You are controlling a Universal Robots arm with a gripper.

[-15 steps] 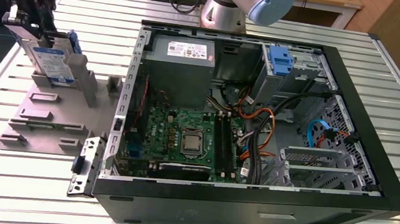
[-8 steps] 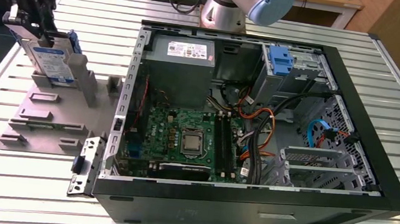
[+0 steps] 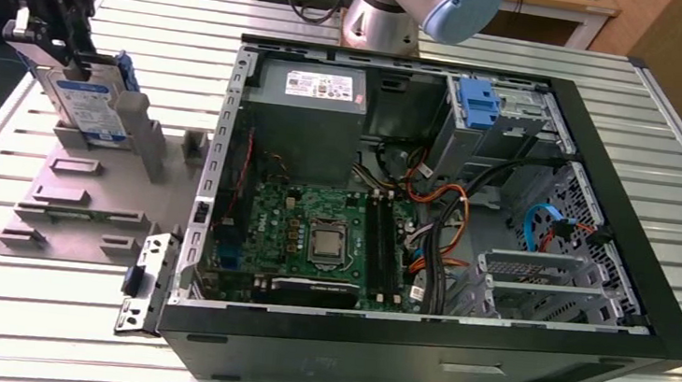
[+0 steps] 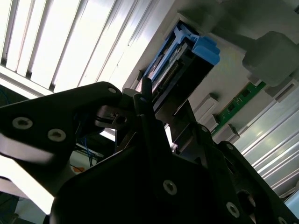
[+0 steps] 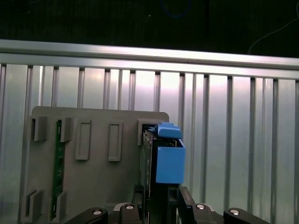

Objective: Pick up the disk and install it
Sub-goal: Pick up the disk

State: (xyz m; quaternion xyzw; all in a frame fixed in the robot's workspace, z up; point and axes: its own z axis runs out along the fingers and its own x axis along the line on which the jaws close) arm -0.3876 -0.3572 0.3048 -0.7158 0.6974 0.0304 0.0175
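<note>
One disk (image 3: 89, 109) to report on, and it's standing on edge, leaning a bit, in the grey stand (image 3: 78, 189) on the exterior view's left. That's well apart from the open computer case (image 3: 668, 307) sitting in the middle of the slatted metal worktop (image 3: 2, 327).

The black hand (image 3: 62, 37) is right down over the top of the disk. In the first wrist view the hand (image 5: 160, 193) sits astride the disk (image 5: 169, 161), which shows edge-on with its blue bracket facing the camera. Honestly I can't tell whether the hand is actually clamped on it or just sitting around it.

Same view, a green circuit strip (image 5: 58, 163) stands in another slot of the stand, away from the disk.

Inside the case, a blue-handled carrier (image 3: 477, 101) sits on top of the grey drive cage at the far corner, close to the arm's base (image 3: 390, 13).
</note>
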